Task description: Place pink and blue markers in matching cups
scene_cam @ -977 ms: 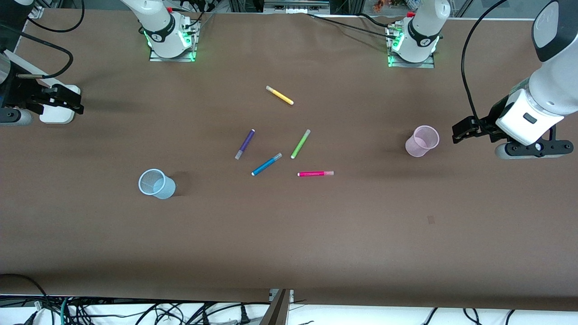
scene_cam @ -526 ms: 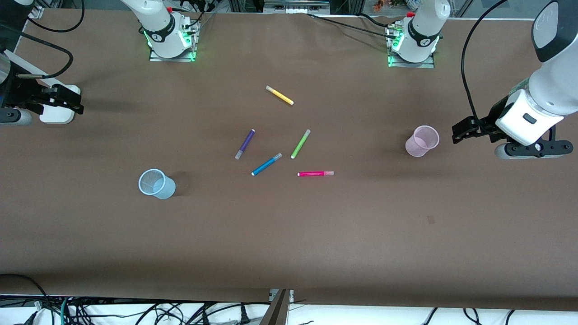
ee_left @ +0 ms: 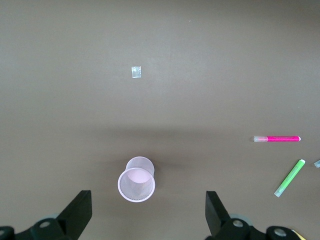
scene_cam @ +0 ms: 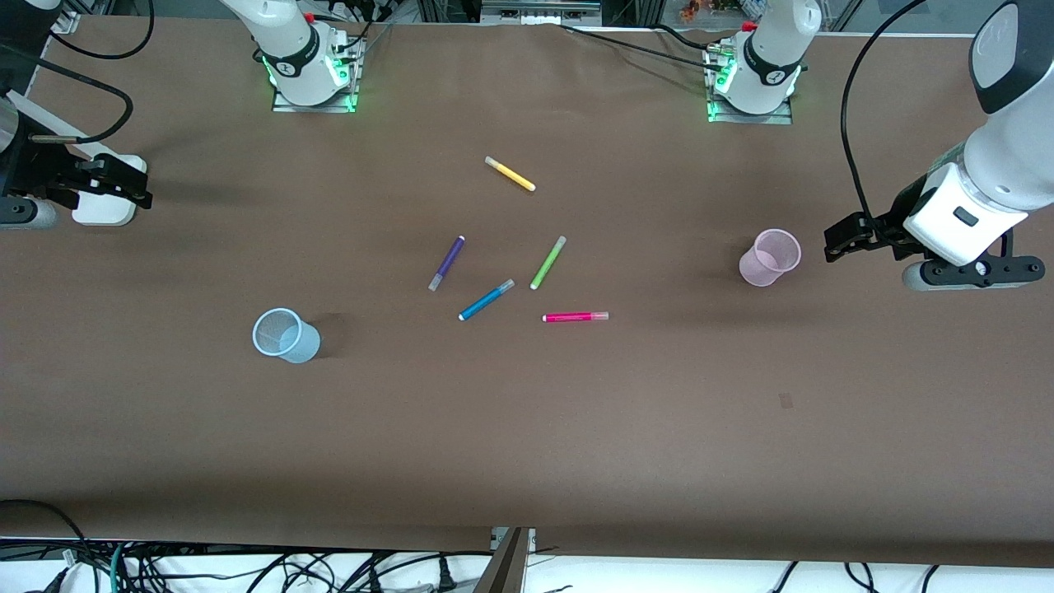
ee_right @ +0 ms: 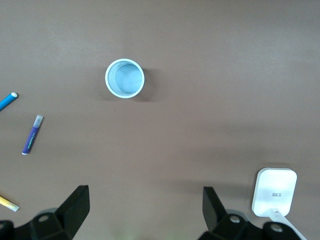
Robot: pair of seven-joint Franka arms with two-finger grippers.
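Observation:
The pink marker (scene_cam: 575,316) and the blue marker (scene_cam: 486,300) lie flat near the table's middle. The pale pink cup (scene_cam: 770,257) stands upright toward the left arm's end. The pale blue cup (scene_cam: 284,335) stands upright toward the right arm's end. My left gripper (scene_cam: 841,237) is open and empty, up in the air beside the pink cup. Its wrist view shows the pink cup (ee_left: 136,179) and the pink marker (ee_left: 276,139). My right gripper (scene_cam: 128,183) is open and empty at the right arm's end of the table. Its wrist view shows the blue cup (ee_right: 124,78) and the blue marker's end (ee_right: 7,101).
A dark purple pen (scene_cam: 446,263), a lime-green pen (scene_cam: 547,262) and a yellow pen (scene_cam: 510,174) lie near the two markers. A white box (scene_cam: 103,212) sits below my right gripper. A small pale patch (scene_cam: 785,401) marks the brown table.

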